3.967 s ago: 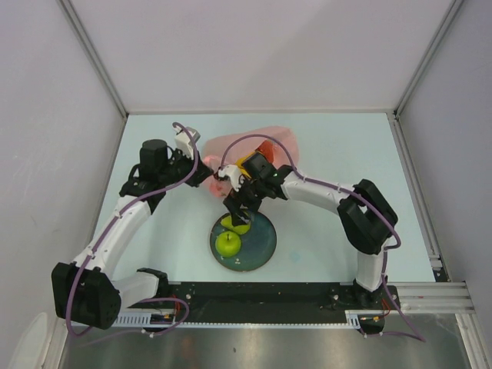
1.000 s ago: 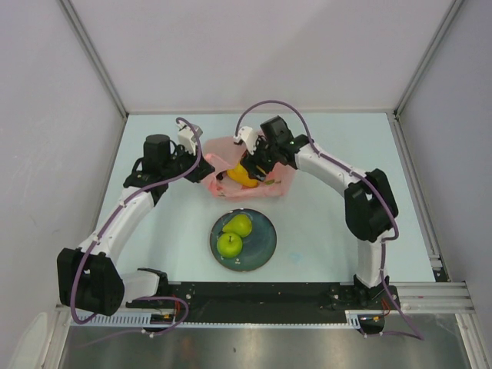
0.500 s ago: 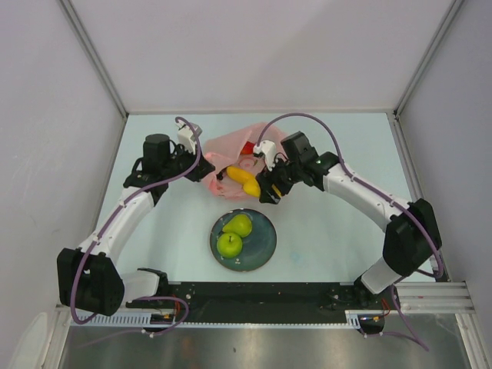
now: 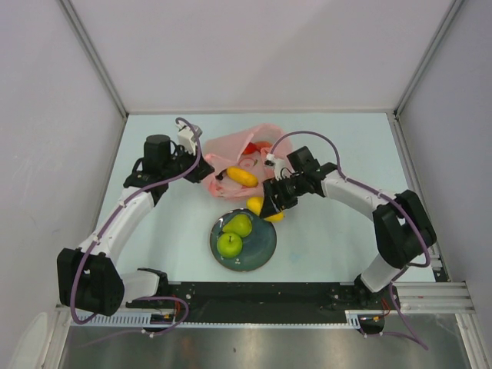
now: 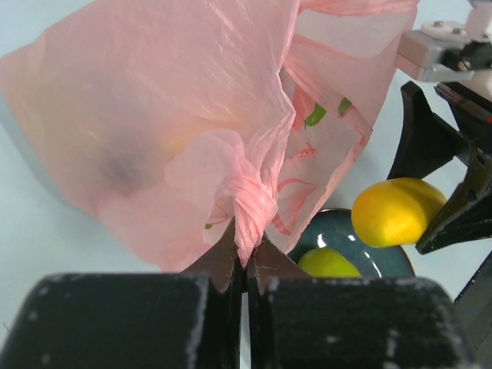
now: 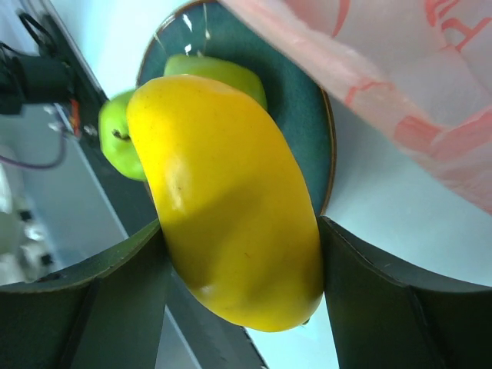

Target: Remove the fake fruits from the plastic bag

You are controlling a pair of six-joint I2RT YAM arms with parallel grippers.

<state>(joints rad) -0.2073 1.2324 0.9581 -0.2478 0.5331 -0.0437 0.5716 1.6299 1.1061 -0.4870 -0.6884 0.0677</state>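
Plastic bag (image 4: 231, 146) hasn't shifted since a second ago. It's in the same spot on the desk (image 4: 338, 154), at 12 o'clock from the plate (image 4: 265, 244), and your left pincer (image 4: 206, 166) is parked at its 9 o'clock edge as before.

The change is your right arm. A second ago it was over the bag with the mango piece (image 4: 255, 204). Half a second ago it was at the bag's 4 o'clock edge. Now the piece is clear of the bag and hangs at the plate's 1 o'clock rim.

The plate's load matches a second ago: green pear (image 4: 241, 224) at 12 o'clock and green apple (image 4: 228, 244) at 9 o'clock, touching each other.

Right pincer (image 4: 265, 209): jaws stand wide, one finger on each side of the mango piece, clamped across its middle. In the right wrist view the fruit fills the whole gap, with the plate rim, pear and apple behind it. Can't tell whether the piece touches the plate.

Left pincer: jaws closed right down, the tips pinching a twisted bunch of the bag's pink film. The left wrist view shows the film fanning up from the tips.

Still in the bag: another yellow piece (image 4: 241, 177) lies in its mouth at 7 o'clock. Something red (image 4: 264, 145) shows through the film near 1 o'clock, too blurred to name.
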